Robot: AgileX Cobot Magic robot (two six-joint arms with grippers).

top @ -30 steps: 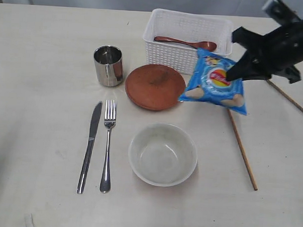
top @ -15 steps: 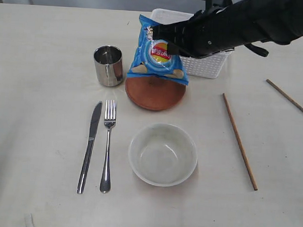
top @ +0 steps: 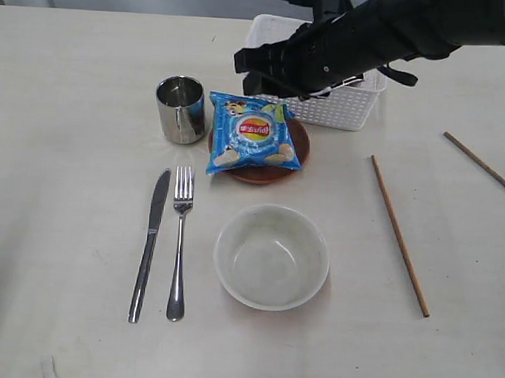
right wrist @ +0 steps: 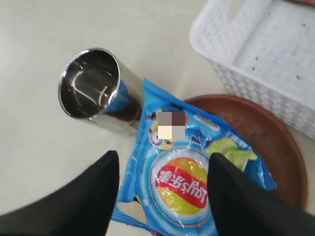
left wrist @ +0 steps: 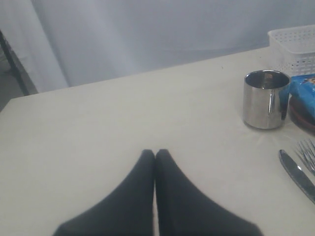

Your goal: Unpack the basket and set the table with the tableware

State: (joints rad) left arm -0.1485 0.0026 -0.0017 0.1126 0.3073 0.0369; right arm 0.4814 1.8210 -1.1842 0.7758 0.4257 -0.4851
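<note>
The blue chips bag [top: 252,142] lies flat on the small brown plate [top: 297,157], beside the steel cup [top: 180,109]. My right gripper [top: 250,73] hovers just above it, open, with the bag [right wrist: 187,182] showing between its fingers [right wrist: 93,196] and nothing held. The arm crosses over the white basket [top: 355,110] and hides the wooden spoon. Knife [top: 149,243], fork [top: 180,236] and white bowl [top: 271,256] sit on the table [top: 70,191] in front. Two chopsticks [top: 399,234] [top: 481,164] lie to the right. My left gripper [left wrist: 155,153] is shut and empty over bare tabletop, left of the cup [left wrist: 266,101].
The right arm stretches from the upper right across the basket [right wrist: 256,64]. Cup [right wrist: 93,88] and plate [right wrist: 266,132] crowd close around the bag. Bare tabletop spreads left of the knife [left wrist: 297,174] and along the front edge.
The right arm swung the chips bag from right of the basket leftward over the plate, then let it go. The bag now lies on the plate and the gripper is open.
</note>
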